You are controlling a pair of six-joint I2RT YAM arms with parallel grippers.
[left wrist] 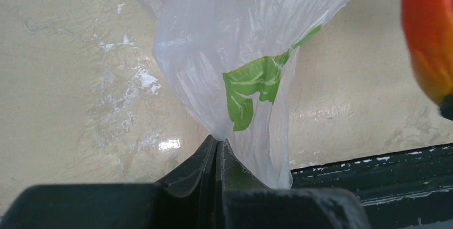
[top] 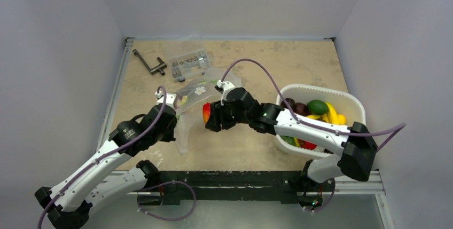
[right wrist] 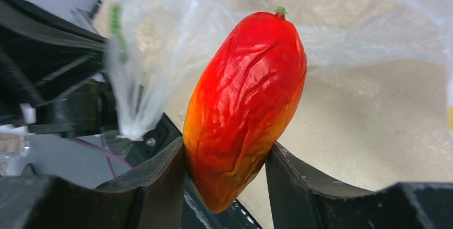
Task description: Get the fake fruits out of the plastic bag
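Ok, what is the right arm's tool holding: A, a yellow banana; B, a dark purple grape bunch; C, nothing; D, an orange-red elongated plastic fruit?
D: the right tool is clamped on the orange-red elongated plastic fruit, while the left tool pinches the clear printed plastic bag.

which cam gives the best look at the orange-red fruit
Right wrist: the orange-red fruit fills the frame, wrinkled skin and green stem tip clear, clamped in the right gripper. Top external shows a small sliver; left wrist only a blurred edge.
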